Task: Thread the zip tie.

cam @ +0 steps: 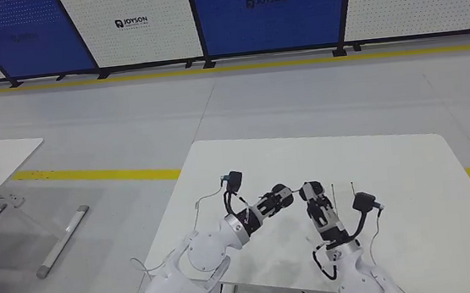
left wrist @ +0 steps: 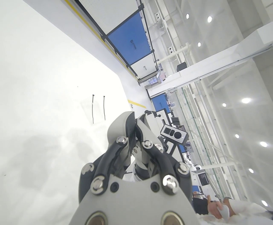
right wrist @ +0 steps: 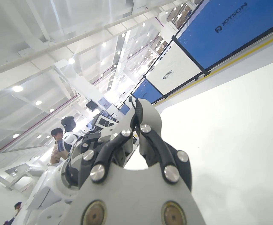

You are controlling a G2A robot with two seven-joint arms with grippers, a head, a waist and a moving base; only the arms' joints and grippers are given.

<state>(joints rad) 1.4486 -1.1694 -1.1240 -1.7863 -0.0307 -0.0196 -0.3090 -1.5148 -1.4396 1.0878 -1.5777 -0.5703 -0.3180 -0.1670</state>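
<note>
Right gripper (right wrist: 136,106) was clamped shut on the zip tie (right wrist: 130,99), head poking past the tips. Left gripper (left wrist: 133,117) looked closed, possibly on the tail; unclear. Threading apparently still to do. Spare ties (left wrist: 93,108) lay on the table (cam: 412,214) at 3 o'clock.

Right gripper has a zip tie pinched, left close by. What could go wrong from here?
The right gripper pinches the zip tie with just its head poking out; it could slip or twist.
The left gripper sits very near it in the top view, so the two might bump.
Spare zip ties lie on the table nearby and could get swept.
</note>
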